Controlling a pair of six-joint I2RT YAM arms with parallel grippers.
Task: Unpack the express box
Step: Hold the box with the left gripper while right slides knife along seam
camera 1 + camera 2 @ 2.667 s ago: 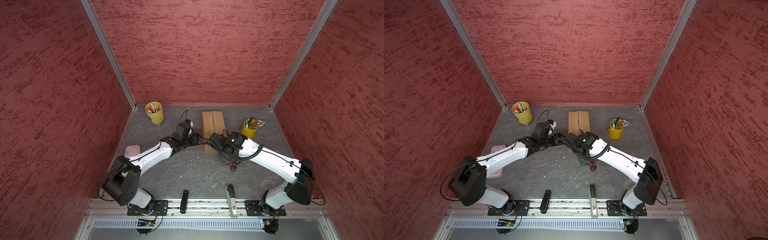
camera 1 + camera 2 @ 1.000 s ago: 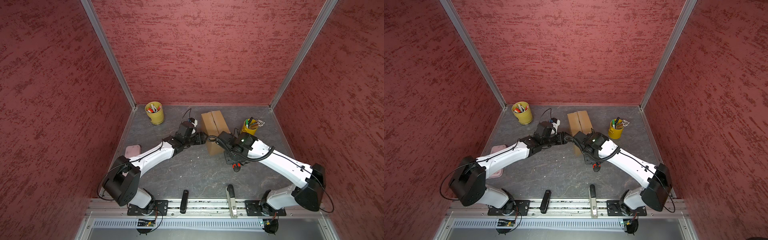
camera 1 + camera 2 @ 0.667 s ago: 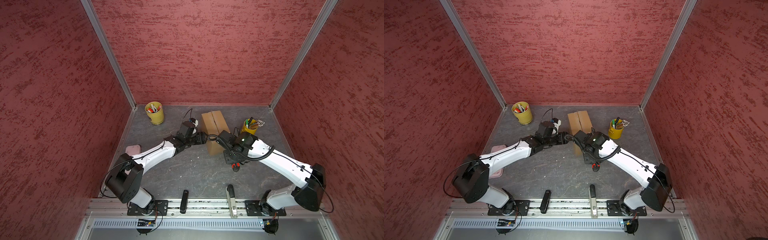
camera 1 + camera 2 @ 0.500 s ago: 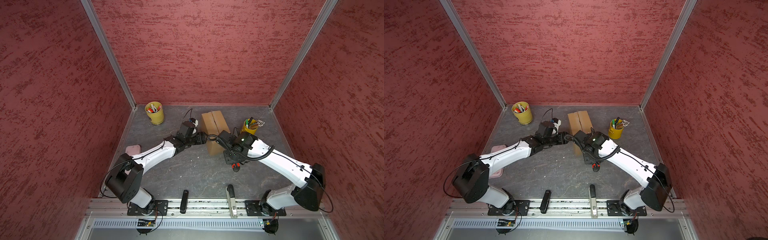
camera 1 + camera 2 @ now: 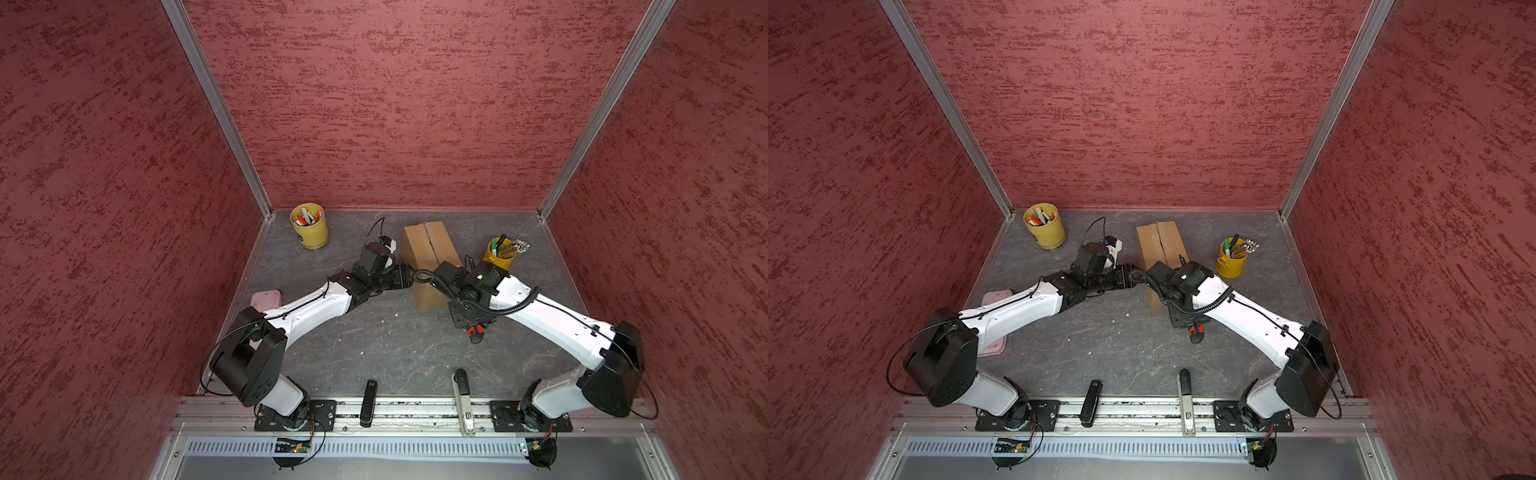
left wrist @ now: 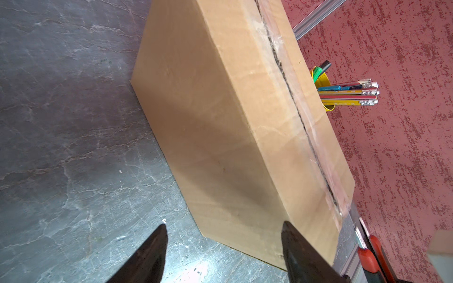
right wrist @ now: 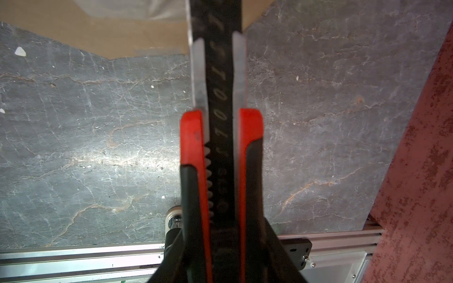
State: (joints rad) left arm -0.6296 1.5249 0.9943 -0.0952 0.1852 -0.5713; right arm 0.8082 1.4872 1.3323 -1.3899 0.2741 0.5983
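Left pincer is spread wide and empty, its two dark fingertips reaching forward. One tip is over the grey surface and the other is level with the upper edge of the express box. The box's long side wall faces that pincer, close ahead, and I can't make out any contact.

In both top views the box sits on the surface straight ahead of the left pincer, with the right arm leaning over its near end.

Right pincer is clamped hard on the utility knife, squeezing the red-and-black handle between its fingers. The metal nose runs out ahead of it to the cardboard. The left wrist view shows the blade end right at the near end of the seam, though I can't tell whether it bites in. A dark, ragged gap runs along that seam through the tape, and the flaps lie flat.

Past the box from the left pincer stands a yellow cup of pencils. In a top view that cup is just beyond the right arm's wrist.
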